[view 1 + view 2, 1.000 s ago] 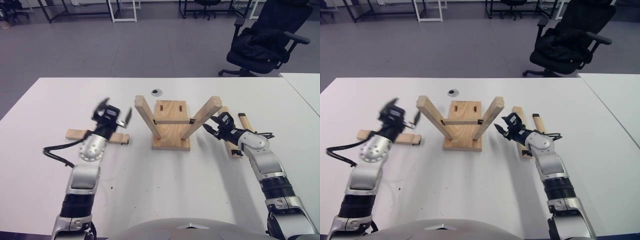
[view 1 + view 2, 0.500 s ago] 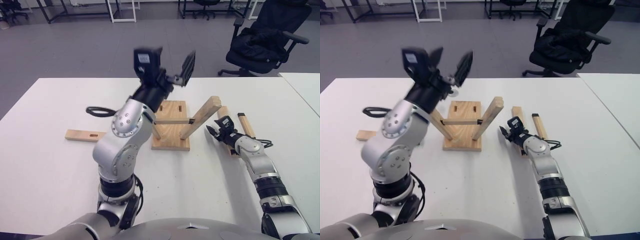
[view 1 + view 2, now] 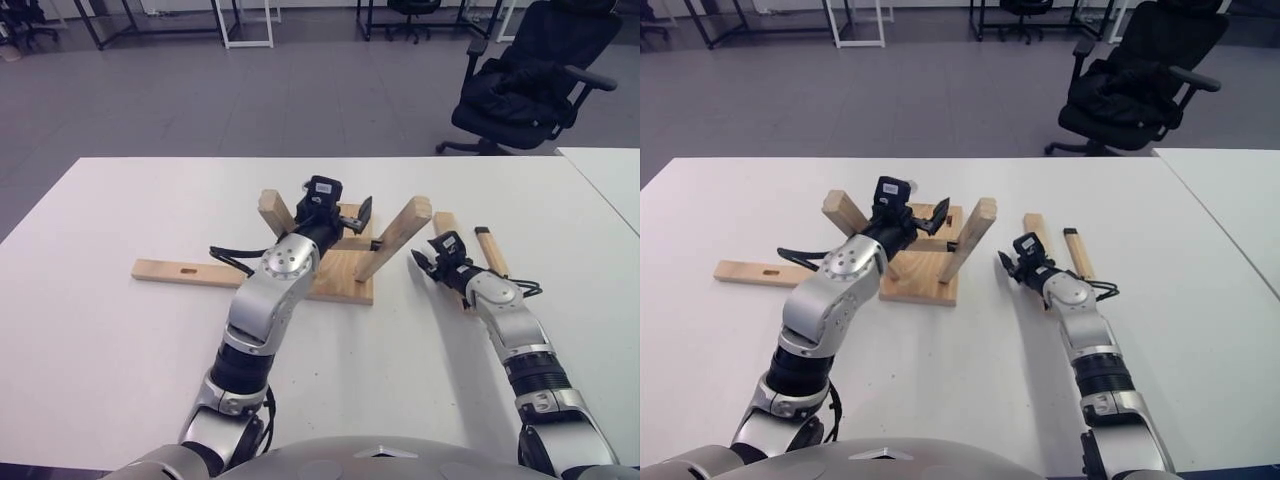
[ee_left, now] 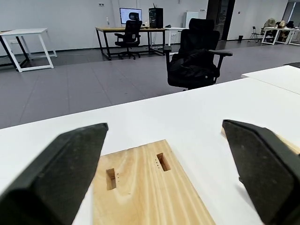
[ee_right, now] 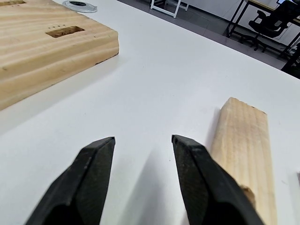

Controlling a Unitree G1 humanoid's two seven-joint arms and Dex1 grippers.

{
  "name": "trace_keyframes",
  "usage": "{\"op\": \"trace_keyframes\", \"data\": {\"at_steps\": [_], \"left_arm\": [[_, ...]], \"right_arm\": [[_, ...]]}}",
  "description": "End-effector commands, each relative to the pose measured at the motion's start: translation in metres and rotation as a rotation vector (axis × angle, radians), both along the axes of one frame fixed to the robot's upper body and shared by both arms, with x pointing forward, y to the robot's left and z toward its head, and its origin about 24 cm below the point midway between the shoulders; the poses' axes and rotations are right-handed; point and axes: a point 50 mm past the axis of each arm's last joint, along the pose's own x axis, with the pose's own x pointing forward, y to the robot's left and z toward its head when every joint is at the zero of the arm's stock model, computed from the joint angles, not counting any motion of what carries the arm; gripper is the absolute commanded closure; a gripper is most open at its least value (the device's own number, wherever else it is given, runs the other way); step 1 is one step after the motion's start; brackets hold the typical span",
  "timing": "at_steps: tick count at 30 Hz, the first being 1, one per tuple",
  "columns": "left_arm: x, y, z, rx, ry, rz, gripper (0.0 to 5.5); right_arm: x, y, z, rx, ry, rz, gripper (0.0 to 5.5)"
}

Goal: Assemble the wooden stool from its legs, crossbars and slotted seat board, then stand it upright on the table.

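Left jaws stand spread wide, holding nothing, above the seat board (image 3: pixel 345 285) and between its two raised legs; right jaws are parted by a narrow gap, gripping nothing, low over the bench (image 3: pixel 90 350) just right of the stool.

Seat board lies flat near the middle of the bench; in the left wrist view two small slots (image 4: pixel 161 161) show in its face as bare openings. Left-hand leg (image 3: pixel 272 210) and right-hand leg (image 3: pixel 398 235) rise from the board and lean outward, away from each other; a crossbar (image 3: pixel 365 243) runs between them, partly hidden behind the left arm.

Right of the stool, a thick loose piece (image 3: pixel 446 224) lies flat on the bench, its near part under the right arm; in the right wrist view its end sits just beside one side of the right jaws, though whether they touch I cannot tell. A thin loose piece (image 3: pixel 490 250) lies near it, farther right; well to the left of the stool a long slotted bar (image 3: pixel 180 271) lies flat.

A round cap (image 5: pixel 79 5) is set in the bench beyond the seat board; an office chair (image 3: pixel 530 80) stands on the floor behind.
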Motion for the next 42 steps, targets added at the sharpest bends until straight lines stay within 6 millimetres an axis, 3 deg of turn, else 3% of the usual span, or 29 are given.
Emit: {"op": "trace_keyframes", "data": {"at_steps": [1,3,5,7,9,12,13,14,18,20,24,27,29,33,35,38,40,42], "left_arm": [[-0.014,-0.008,0.071,-0.142,-0.251,-0.030,1.00],[-0.026,-0.004,0.083,-0.144,-0.312,-0.035,1.00],[-0.030,0.002,0.079,-0.127,-0.289,-0.025,1.00],[-0.021,0.012,0.046,-0.017,-0.120,0.016,1.00],[-0.013,0.016,0.005,0.224,0.035,-0.069,1.00],[-0.017,0.022,-0.079,0.546,0.332,-0.314,1.00],[-0.018,0.024,-0.094,0.599,0.364,-0.333,1.00],[-0.015,0.027,-0.095,0.631,0.344,-0.314,1.00],[-0.002,0.028,-0.084,0.668,0.262,-0.264,1.00],[0.002,0.017,-0.066,0.590,0.192,-0.233,1.00],[0.009,0.000,0.007,0.273,-0.035,-0.147,1.00],[-0.002,-0.004,0.071,-0.017,-0.231,-0.140,1.00],[-0.016,0.006,0.112,-0.141,-0.383,-0.115,1.00],[-0.039,0.042,0.149,-0.196,-0.520,-0.048,1.00],[-0.041,0.071,0.153,-0.159,-0.506,0.073,1.00],[-0.041,0.111,0.139,-0.048,-0.482,0.211,1.00],[-0.044,0.136,0.123,0.079,-0.477,0.308,1.00],[-0.041,0.157,0.094,0.179,-0.406,0.394,1.00]], "right_arm": [[0.008,0.004,0.011,0.013,-0.035,0.006,3.23],[0.008,0.004,0.011,0.017,-0.037,0.001,3.23],[0.007,0.004,0.010,0.019,-0.037,-0.003,3.23],[0.006,0.005,0.009,0.021,-0.034,-0.005,3.23],[0.007,0.006,0.008,0.026,-0.028,-0.005,3.23],[0.005,0.006,0.003,0.028,-0.010,-0.011,3.23],[0.006,0.005,0.003,0.027,-0.007,-0.013,3.23],[0.007,0.005,0.004,0.030,-0.009,-0.018,3.23],[0.010,0.008,0.007,0.038,-0.021,-0.017,3.23],[0.011,0.009,0.011,0.039,-0.032,-0.013,3.23],[0.012,0.009,0.021,0.056,-0.073,-0.011,3.23],[0.008,0.014,0.041,0.116,-0.153,-0.021,3.23],[-0.002,0.019,0.065,0.243,-0.229,-0.051,3.23],[-0.030,0.018,0.095,0.454,-0.254,-0.022,3.23],[-0.036,0.011,0.099,0.460,-0.239,-0.016,3.23],[-0.041,0.009,0.105,0.444,-0.244,-0.020,3.23],[-0.045,0.008,0.117,0.452,-0.290,-0.061,3.23],[-0.061,0.009,0.126,0.456,-0.310,-0.109,3.23]]}}
